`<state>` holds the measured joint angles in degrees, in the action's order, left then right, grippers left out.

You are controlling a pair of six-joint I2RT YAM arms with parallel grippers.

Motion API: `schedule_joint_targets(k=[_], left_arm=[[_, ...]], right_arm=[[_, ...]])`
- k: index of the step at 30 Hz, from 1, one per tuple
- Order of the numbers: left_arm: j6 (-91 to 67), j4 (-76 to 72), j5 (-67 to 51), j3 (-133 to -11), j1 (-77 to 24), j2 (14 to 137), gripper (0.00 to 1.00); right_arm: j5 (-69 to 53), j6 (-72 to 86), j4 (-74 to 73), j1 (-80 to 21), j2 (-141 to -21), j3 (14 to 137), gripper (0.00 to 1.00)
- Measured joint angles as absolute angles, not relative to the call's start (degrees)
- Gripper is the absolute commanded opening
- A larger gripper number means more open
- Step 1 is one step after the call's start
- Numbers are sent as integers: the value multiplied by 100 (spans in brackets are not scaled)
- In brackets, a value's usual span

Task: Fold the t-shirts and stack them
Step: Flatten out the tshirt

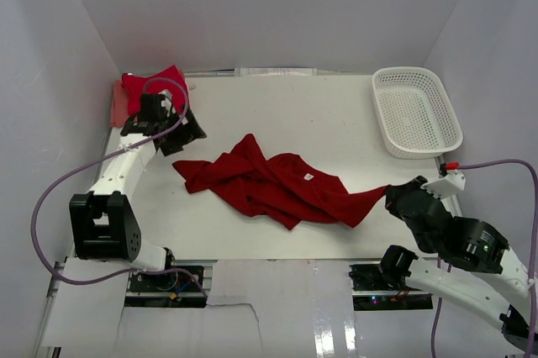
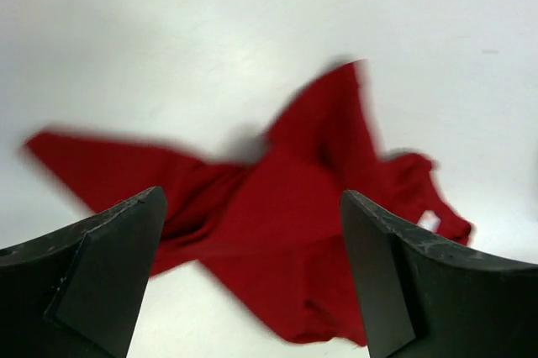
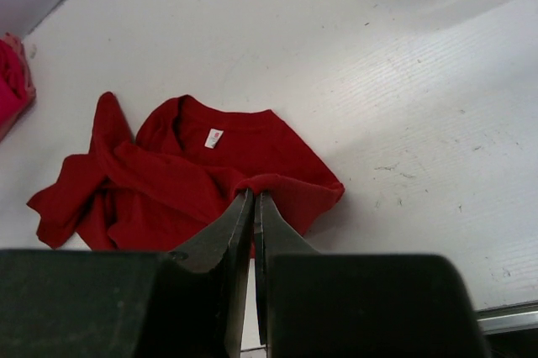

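Observation:
A dark red t-shirt (image 1: 277, 186) lies crumpled in the middle of the white table, its white neck label facing up. My right gripper (image 1: 391, 198) is shut on the shirt's right edge; in the right wrist view the closed gripper (image 3: 255, 196) pinches a fold of the shirt (image 3: 185, 177). My left gripper (image 1: 181, 135) is open and empty, above the table just behind the shirt's left tip. In the left wrist view its open gripper (image 2: 252, 278) frames the shirt (image 2: 286, 215) below. A folded brighter red t-shirt (image 1: 147, 93) lies at the back left corner.
A white plastic basket (image 1: 416, 112) stands at the back right. Grey walls enclose the table (image 1: 294, 114) on three sides. The folded shirt's edge shows at the far left of the right wrist view (image 3: 13, 81).

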<state>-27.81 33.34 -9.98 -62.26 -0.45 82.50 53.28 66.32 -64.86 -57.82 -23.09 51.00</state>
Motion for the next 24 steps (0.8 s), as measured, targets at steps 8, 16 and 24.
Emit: schedule_joint_targets(k=[8,16,24], left_arm=[[-2484,3363,-1579,-9338,-1127,10422,96],[-2185,4292,-1455,-10691,-1619,12186,92],[-1955,4993,-1347,-11118,-1942,12827,91]], right_arm=[[5011,6154,-5935,-5784,-2860,5015,8],[4816,5948,-5642,-5787,-2926,5015,8],[4766,5918,-5612,-5787,-3017,5013,8]])
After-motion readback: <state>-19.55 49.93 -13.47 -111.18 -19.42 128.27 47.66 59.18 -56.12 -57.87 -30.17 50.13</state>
